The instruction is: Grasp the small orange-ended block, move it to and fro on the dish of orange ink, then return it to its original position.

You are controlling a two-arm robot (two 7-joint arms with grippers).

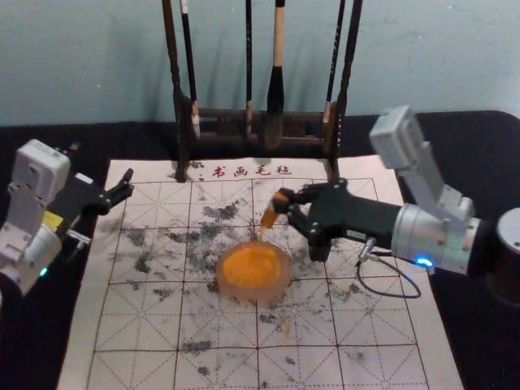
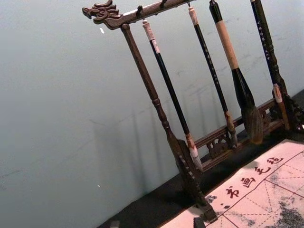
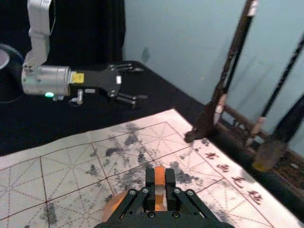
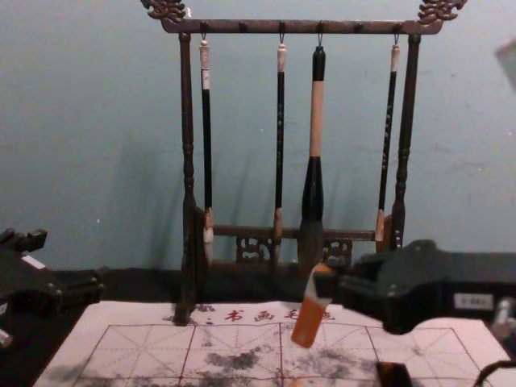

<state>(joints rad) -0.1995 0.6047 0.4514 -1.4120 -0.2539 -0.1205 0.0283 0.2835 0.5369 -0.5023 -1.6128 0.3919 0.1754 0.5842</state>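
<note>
R gripper (image 3: 160, 176) clamped on orange-ended block (image 4: 310, 321), tilted, off the mat (image 1: 146, 325); ink dish (image 1: 253, 294) lower, robot side of its tips. Grasp done; strokes unclear, return left to do. L gripper (image 1: 124, 188) idle, spread, well left of R

The dish (image 1: 231, 290) is pinkish around orange ink (image 1: 252, 266). Under it, the off-white mat (image 1: 130, 331) bears dark red grid lines, dashed diagonals and grey-black blotches. Just beyond it, the block (image 4: 305, 324) is orange and white; behind it, the rack (image 4: 188, 145) is dark brown, the wall (image 4: 97, 97) blue-grey.
</note>
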